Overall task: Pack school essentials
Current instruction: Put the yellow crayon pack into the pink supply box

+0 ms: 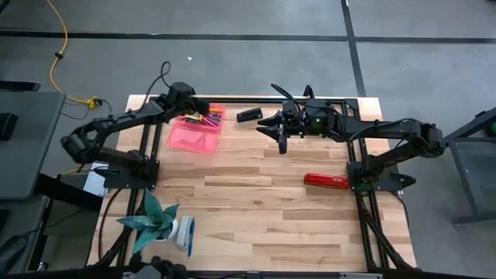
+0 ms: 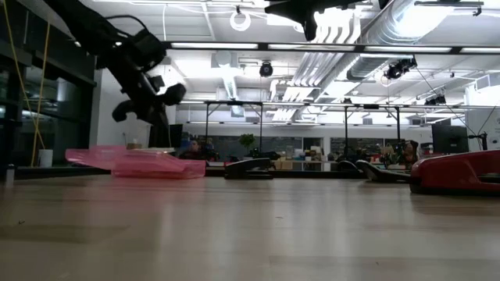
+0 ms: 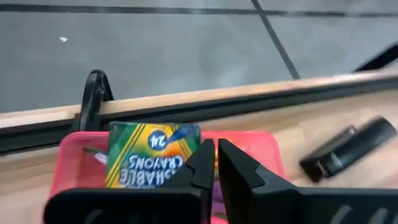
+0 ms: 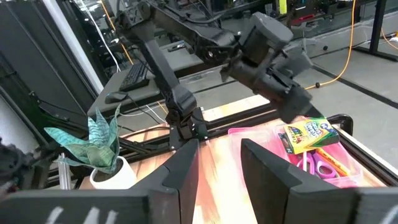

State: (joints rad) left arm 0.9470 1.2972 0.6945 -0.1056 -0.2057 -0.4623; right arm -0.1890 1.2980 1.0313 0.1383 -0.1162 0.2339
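Left gripper (image 3: 214, 163): fingers closed together, nothing between them; hangs above the far end of the pink tray (image 1: 186, 142), at about 10 o'clock on the table (image 1: 256, 209).

Crayon box (image 3: 152, 152): in the tray, just beyond the left fingertips, propped tilted against the far wall. Judged light, thin card, easily crushed; best taken across its two broad faces or narrow edges with a gentle pinch.

Scissors (image 4: 320, 167), purple handle: in the tray beside the crayon box, at its 6 o'clock side in the right wrist view. Judged stiff, smooth plastic handles; best taken at the pivot or across the closed blades.

Pencils (image 4: 333, 160), orange and yellow: in the tray alongside the scissors. Judged thin, light, prone to roll; best pinched mid-shaft.

Right gripper (image 4: 219, 163): fingers part open, holding nothing; raised over the table near 12 o'clock, facing the tray.

Black object (image 1: 249, 115): on the table between tray and right gripper, near 12 o'clock; identity unclear.

Red bar (image 1: 326, 181): flat on the table at about 3 o'clock, well apart from the tray.

Potted plant (image 1: 153, 221): at about 8 o'clock, near the table's edge.
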